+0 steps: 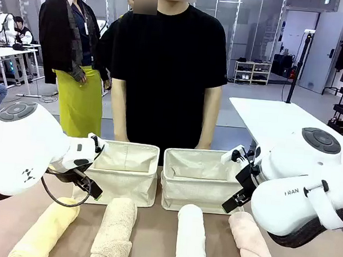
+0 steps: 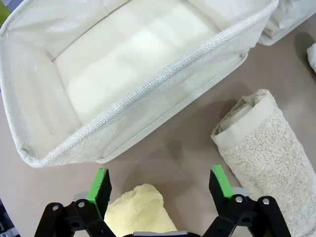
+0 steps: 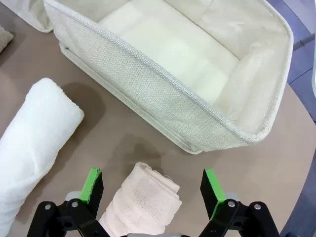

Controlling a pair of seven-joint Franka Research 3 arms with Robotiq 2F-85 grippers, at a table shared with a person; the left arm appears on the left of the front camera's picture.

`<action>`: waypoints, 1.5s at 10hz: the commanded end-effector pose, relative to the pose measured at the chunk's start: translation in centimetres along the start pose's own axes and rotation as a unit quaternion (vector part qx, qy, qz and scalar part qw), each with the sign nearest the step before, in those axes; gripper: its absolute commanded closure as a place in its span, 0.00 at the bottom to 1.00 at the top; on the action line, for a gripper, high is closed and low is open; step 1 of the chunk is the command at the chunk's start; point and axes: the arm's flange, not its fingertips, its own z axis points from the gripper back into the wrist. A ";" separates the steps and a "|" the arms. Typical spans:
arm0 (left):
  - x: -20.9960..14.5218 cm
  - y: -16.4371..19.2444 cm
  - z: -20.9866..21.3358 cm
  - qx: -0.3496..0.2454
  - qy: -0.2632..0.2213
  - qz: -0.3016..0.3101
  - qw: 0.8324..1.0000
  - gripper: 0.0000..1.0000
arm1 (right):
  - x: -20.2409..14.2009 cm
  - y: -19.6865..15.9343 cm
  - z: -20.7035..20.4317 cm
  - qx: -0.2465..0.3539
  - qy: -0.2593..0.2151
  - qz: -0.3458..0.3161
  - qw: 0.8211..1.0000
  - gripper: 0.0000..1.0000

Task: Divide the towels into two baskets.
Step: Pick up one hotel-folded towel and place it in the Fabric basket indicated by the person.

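Yellow towel [image 2: 138, 212] lies below the left jaws, which stand spread wide and grip nothing. Pink towel [image 3: 145, 202] lies likewise below the spread right jaws. Beige towel [image 2: 271, 163] and white towel [image 3: 34, 138] rest between them on the bench [image 1: 156, 235]. Farther off, left basket [image 1: 124, 187] and right basket [image 1: 196, 194] stand side by side.

The canvas baskets [image 2: 163, 98] were coarsely woven cloth, matt. The beige towel [image 2: 266, 148] was nubby terry, the yellow towel [image 2: 136, 210] fluffier. The tabletop [image 3: 123, 133] looked smooth and matt, the arm shells [image 1: 20, 145] glossy plastic.
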 end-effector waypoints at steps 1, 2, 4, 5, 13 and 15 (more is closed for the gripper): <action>0.0 0.0 0.0 0.000 0.000 0.000 1.000 0.00 | 0.0 0.0 0.0 0.000 0.000 0.000 1.000 0.00; 0.0 0.0 0.0 0.000 0.000 0.000 1.000 0.00 | 0.0 0.0 0.0 0.000 0.000 0.000 1.000 0.00; 0.0 0.0 0.0 0.000 0.000 0.000 1.000 0.00 | 0.0 0.0 0.0 0.000 0.000 0.000 1.000 0.00; 0.0 0.0 0.0 0.000 0.000 0.000 1.000 0.00 | 0.0 0.0 0.0 0.000 0.000 0.000 1.000 0.00; 0.8 2.4 3.0 -0.064 0.024 -0.003 0.998 0.00 | 2.0 -3.5 3.6 0.064 -0.004 -0.030 0.997 0.00; 1.3 4.7 5.9 -0.147 0.008 0.024 0.989 0.00 | 2.1 -5.4 5.7 0.134 -0.017 -0.070 0.988 0.00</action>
